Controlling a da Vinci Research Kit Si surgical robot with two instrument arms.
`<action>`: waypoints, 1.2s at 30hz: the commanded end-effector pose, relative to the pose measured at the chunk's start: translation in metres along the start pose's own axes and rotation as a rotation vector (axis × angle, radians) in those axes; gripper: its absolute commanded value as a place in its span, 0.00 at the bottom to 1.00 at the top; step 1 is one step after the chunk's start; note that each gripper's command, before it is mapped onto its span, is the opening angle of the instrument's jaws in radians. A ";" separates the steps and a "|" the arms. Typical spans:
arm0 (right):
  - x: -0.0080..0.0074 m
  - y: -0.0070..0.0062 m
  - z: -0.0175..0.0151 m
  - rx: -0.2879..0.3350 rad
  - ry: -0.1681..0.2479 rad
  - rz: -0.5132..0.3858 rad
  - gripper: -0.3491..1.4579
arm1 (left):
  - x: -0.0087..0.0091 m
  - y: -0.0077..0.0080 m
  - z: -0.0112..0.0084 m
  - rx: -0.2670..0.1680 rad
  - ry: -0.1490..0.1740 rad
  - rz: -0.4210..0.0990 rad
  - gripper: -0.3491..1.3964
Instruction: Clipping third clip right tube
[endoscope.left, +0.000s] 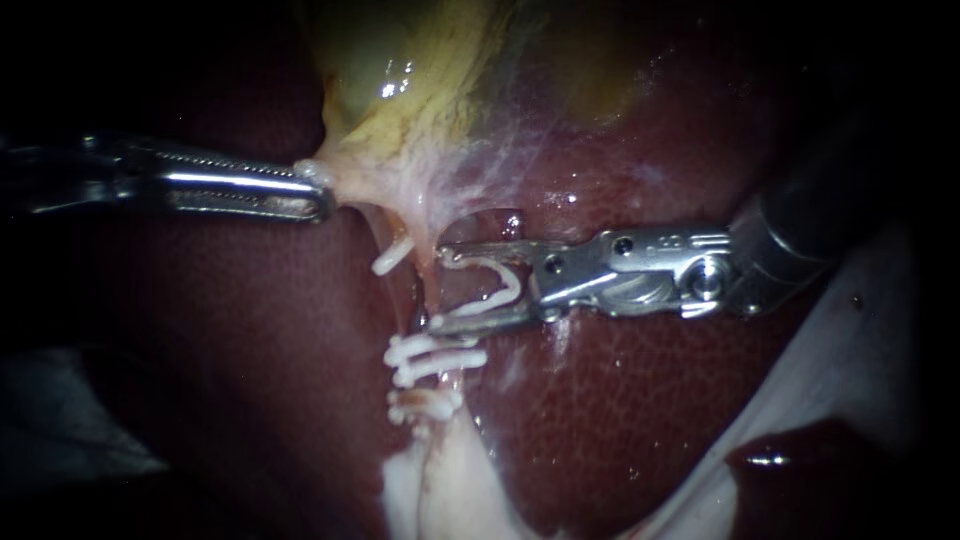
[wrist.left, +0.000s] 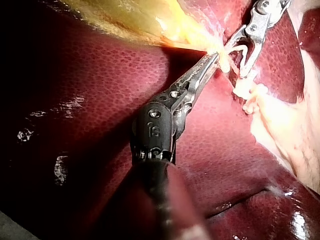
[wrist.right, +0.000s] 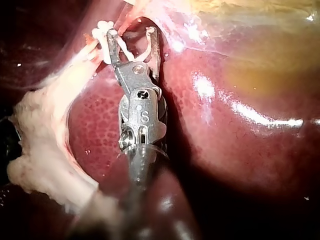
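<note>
My left instrument (endoscope.left: 320, 195) comes in from the left, its jaws shut on the pale edge of the yellowish gallbladder (endoscope.left: 420, 90) and holding it taut; the left wrist view shows the same grip (wrist.left: 214, 56). My right instrument (endoscope.left: 440, 288) holds an open white clip (endoscope.left: 505, 285) between its jaws, which stand wide apart. The jaws are just to the right of the thin right tube (endoscope.left: 428, 290) below the gallbladder. The right wrist view shows the clip (wrist.right: 134, 54) in the spread jaws (wrist.right: 131, 32). White clips (endoscope.left: 435, 355) sit lower on the tube. Another clip (endoscope.left: 392, 255) sits to its left.
Dark red liver (endoscope.left: 620, 400) lies under and around everything. Pale fatty tissue (endoscope.left: 440, 490) hangs below the clips. A white sheet (endoscope.left: 860, 350) shows at the lower right, with a dark pool (endoscope.left: 790, 460) beside it.
</note>
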 end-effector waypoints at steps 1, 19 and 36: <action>0.0002 0.0001 0.0002 0.018 0.027 0.023 0.47 | 0.0000 0.0000 0.0000 0.001 0.000 0.000 0.00; 0.0043 -0.0007 0.0001 0.217 0.267 0.172 0.47 | 0.0000 0.0000 0.0000 0.002 0.000 0.000 0.00; 0.0062 -0.0014 -0.0017 0.243 0.290 0.231 0.32 | -0.0001 0.0000 0.0001 0.001 0.000 0.000 0.00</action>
